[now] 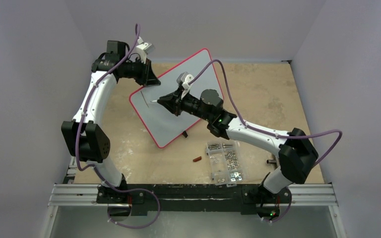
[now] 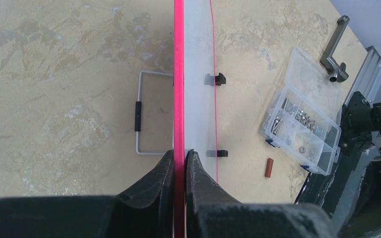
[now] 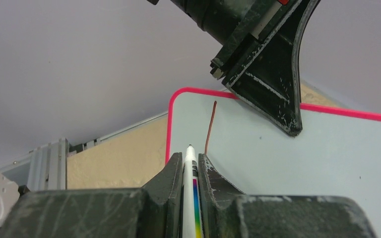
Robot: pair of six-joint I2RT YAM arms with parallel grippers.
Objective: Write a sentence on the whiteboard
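My right fingers (image 3: 166, 183), bottom centre of the wrist frame, are closed narrow on the marker (image 3: 189, 161) — its tip is at the lower-left part of the whiteboard (image 3: 287, 163). Just past it, of the sentence (image 3: 210, 124) I see one thin stroke — nearly everything is left. Beyond, upper right, my left fingers (image 3: 273, 74) clamp the board's far edge, holding it tilted off the desk (image 3: 124, 153).

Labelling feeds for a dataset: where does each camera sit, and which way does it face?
Top external: above and behind the bases, looking down; left arm and right arm flank the red-rimmed white whiteboard.
Left wrist: looks past the left claw, clamped on the whiteboard's rim, down to the table.
Right wrist: faces the whiteboard over the right claw gripping a white marker pen.
Shared: all show the whiteboard.
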